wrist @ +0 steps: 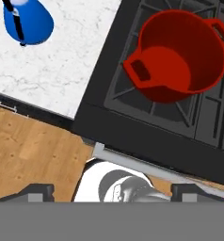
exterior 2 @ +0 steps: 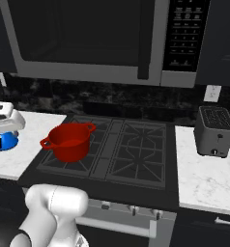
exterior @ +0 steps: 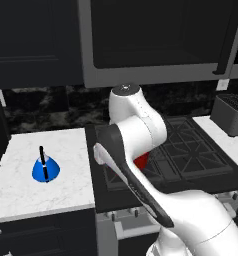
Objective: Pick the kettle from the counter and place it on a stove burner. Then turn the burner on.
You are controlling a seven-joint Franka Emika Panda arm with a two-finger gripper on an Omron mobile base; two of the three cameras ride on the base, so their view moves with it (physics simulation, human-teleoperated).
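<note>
The kettle (exterior: 45, 169) stood upright on the counter (exterior: 21, 150), left of the stove (exterior 2: 131, 144) and well apart from my gripper (wrist: 112, 193). It was a small bright-blue cone with a thin black handle standing straight up; that handle looked a slim target, and I judged a poorly centred grasp could tip the kettle. My fingers (wrist: 36, 190) stood wide apart, holding nothing. Further right, the red pot (exterior 2: 68, 141) sat on the front left burner (exterior 2: 64, 157), nearest the kettle. I reckoned a low carry over the stove edge might knock the pot, so the kettle needed a free burner (exterior 2: 136, 164) right of it.
</note>
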